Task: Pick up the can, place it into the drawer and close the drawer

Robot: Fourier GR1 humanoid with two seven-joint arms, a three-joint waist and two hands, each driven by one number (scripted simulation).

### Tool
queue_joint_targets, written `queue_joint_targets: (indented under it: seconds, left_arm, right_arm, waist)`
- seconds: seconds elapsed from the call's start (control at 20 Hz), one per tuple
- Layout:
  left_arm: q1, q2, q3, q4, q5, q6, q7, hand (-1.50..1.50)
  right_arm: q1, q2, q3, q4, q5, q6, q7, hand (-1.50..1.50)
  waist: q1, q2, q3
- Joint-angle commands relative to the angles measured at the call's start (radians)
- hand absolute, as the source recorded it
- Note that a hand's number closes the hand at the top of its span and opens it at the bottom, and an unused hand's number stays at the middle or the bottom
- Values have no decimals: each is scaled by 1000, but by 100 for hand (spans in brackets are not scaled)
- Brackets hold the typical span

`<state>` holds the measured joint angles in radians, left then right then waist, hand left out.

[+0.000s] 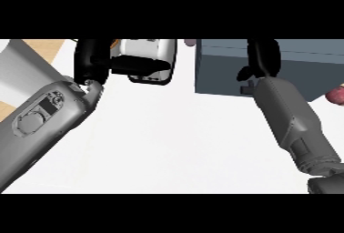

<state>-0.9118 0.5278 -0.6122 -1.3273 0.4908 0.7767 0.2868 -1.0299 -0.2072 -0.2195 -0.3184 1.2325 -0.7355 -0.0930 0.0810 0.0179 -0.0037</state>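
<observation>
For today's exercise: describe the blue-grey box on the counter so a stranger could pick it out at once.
Start from the white counter and look to its far right. There stands the blue-grey box, with the right hand lying over its top. It is the only dark, square-edged block; the white object to its left is pale and rounded.

Bright white counter top [174, 136], pale wooden floor [50, 48] beyond its edge

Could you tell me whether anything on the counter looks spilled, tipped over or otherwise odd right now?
Nothing stands out. The grey drawer unit sits square on the white counter, with no spill showing. No can is visible from the head view.
</observation>
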Motion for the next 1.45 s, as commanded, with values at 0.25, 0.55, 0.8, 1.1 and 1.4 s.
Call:
queue_joint_targets:
  seconds: [0.25,0.55,0.8,1.1,1.4]
  left_arm:
    - [76,23,20,-50,-21,-24,-39,-150]
    - [154,31,15,-100,-29,-6,-48,-150]
    - [137,40,32,-87,-40,-16,-50,-150]
    - [193,33,34,-107,-47,-4,-53,-150]
    - [224,44,73,-122,-58,-27,-64,-150]
  right_arm:
    - [-131,-17,-55,72,-48,35,-52,-150]
    - [-96,53,-190,20,-229,37,-231,-150]
    - [-146,79,-286,3,-345,107,-299,-150]
    - [-173,104,-415,-11,-504,233,-372,-150]
    - [-189,112,-454,8,-562,274,-394,-150]
  waist:
    - [20,20,7]
    - [16,8,9]
    - [7,9,9]
    - [-24,-4,8]
    - [-38,-4,5]
